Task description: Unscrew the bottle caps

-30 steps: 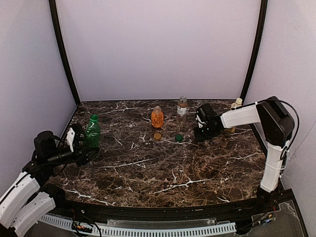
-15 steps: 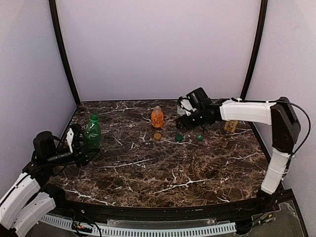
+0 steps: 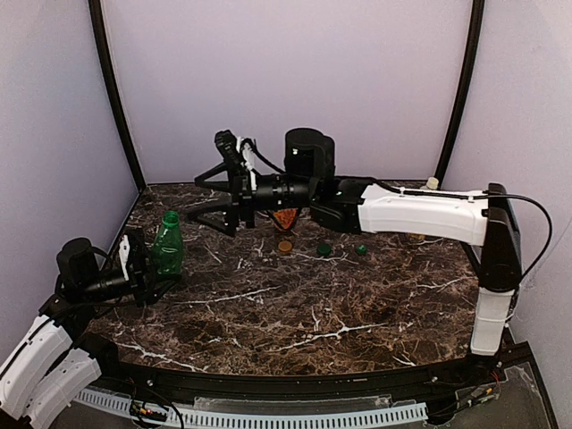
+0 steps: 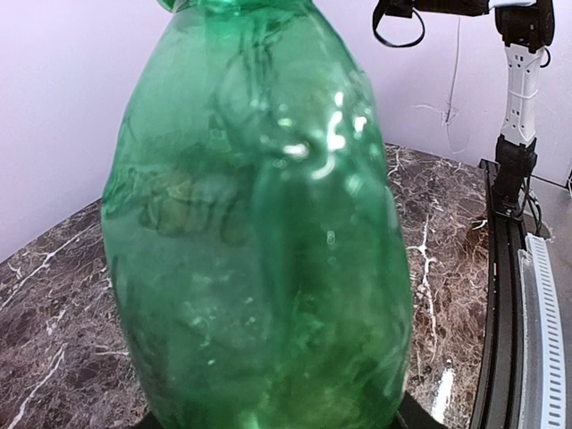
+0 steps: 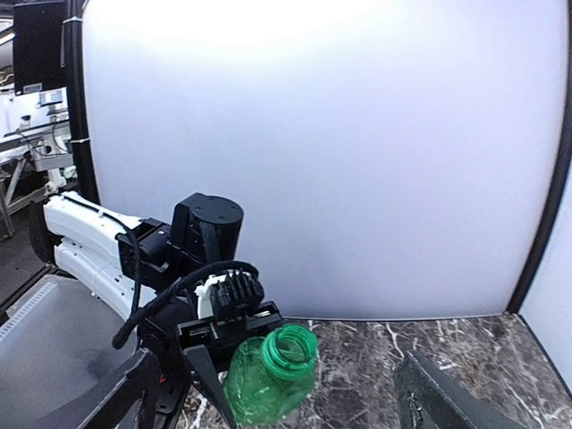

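My left gripper (image 3: 154,268) is shut on the lower body of an upright green bottle (image 3: 167,243), which fills the left wrist view (image 4: 259,232). In the right wrist view the bottle's neck (image 5: 288,349) is open with bare threads. A tan-gold cap (image 3: 284,246), a dark green cap (image 3: 324,249) and a bright green cap (image 3: 362,249) lie loose on the table. A pale yellow cap (image 3: 433,182) peeks out behind my right arm at the back right. My right gripper (image 3: 213,192) hangs open and empty above the back left of the table, right of and above the green bottle.
An orange bottle (image 3: 284,217) stands at the back centre, mostly hidden under my right forearm (image 3: 420,214), which stretches across the back of the table. The table is dark marble (image 3: 304,313) with a black rail along its front edge.
The right gripper opened and left the bright green cap on the table next to the dark green one. The right arm then swung far left and up. Left arm and bottle barely moved.
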Available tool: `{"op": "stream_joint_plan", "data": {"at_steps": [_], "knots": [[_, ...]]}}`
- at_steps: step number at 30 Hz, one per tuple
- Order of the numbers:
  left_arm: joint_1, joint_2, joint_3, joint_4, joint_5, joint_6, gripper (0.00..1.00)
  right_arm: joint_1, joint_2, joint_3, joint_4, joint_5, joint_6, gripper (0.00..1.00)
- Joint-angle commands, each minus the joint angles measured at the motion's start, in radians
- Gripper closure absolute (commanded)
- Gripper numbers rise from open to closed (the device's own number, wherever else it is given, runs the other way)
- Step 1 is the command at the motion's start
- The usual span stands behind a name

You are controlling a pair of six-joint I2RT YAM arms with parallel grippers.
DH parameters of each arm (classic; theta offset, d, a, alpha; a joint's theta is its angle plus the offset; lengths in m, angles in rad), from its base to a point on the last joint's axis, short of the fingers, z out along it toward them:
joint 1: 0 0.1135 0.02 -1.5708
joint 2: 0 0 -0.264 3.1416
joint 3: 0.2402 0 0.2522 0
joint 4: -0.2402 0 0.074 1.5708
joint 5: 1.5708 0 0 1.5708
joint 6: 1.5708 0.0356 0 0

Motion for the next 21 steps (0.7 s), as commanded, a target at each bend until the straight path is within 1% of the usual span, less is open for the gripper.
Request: {"op": "stream_joint_plan", "data": {"at_steps": [1, 6, 8, 10, 13, 14, 19, 21], "knots": [[0.006, -0.016, -0.020, 0.021, 0.035, 0.015, 0.99, 0.061, 0.138, 0.145, 0.036, -0.099, 0.058, 0.11], [0.008, -0.022, -0.022, 0.028, 0.035, 0.013, 0.99, 0.081, 0.243, 0.220, 0.084, -0.078, 0.180, 0.12], [0.008, -0.021, -0.023, 0.030, 0.035, 0.012, 0.99, 0.084, 0.278, 0.261, 0.086, -0.097, 0.220, 0.17], [0.008, -0.022, -0.024, 0.031, 0.035, 0.012, 0.99, 0.089, 0.301, 0.288, 0.072, -0.083, 0.235, 0.22], [0.008, -0.022, -0.024, 0.033, 0.034, 0.012, 0.99, 0.089, 0.324, 0.314, 0.056, -0.064, 0.265, 0.37], [0.007, -0.023, -0.024, 0.034, 0.033, 0.012, 0.99, 0.089, 0.330, 0.320, 0.049, -0.063, 0.269, 0.44], [0.008, -0.024, -0.024, 0.036, 0.031, 0.009, 0.99, 0.088, 0.333, 0.318, 0.008, -0.067, 0.256, 0.81], [0.008, -0.025, -0.024, 0.038, 0.030, 0.007, 0.99, 0.086, 0.327, 0.316, -0.021, -0.062, 0.238, 0.86]]}}
